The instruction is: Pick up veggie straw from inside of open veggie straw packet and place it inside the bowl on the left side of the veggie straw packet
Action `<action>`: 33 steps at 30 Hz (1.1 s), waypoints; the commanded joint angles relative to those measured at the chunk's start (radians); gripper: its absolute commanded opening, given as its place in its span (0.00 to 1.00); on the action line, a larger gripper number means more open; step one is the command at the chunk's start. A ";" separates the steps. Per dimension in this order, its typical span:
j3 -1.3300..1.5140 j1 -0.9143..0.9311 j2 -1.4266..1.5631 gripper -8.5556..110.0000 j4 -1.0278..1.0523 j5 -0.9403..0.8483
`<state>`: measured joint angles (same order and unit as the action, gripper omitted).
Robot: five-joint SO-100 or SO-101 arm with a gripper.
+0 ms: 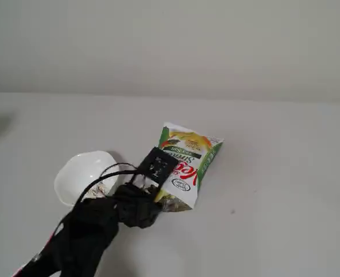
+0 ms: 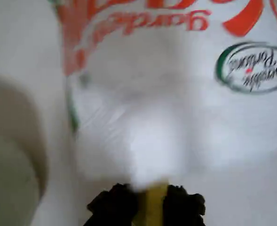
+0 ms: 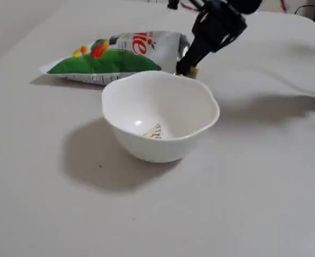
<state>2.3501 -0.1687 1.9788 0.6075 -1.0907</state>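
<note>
The veggie straw packet lies flat on the white table, its open end toward my gripper. In the wrist view the packet fills the frame, and the gripper is shut on a yellow veggie straw at the packet's mouth. In a fixed view the gripper points down beside the packet's open end with the yellow straw at its tip. The white bowl stands left of the packet; it also shows in the other fixed view and at the left edge of the wrist view.
A small pale speckled bit lies on the bowl's bottom. The black arm comes in from the lower left and passes close by the bowl. The white table extends to the right of the packet.
</note>
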 commanded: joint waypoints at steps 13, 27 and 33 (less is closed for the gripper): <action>-0.225 -0.448 0.396 0.07 0.543 0.149; -0.923 -0.537 -0.522 0.08 0.382 0.278; -1.000 -0.485 -0.653 0.25 0.397 0.285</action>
<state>1.4634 -0.6750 1.3545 1.0124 -0.8130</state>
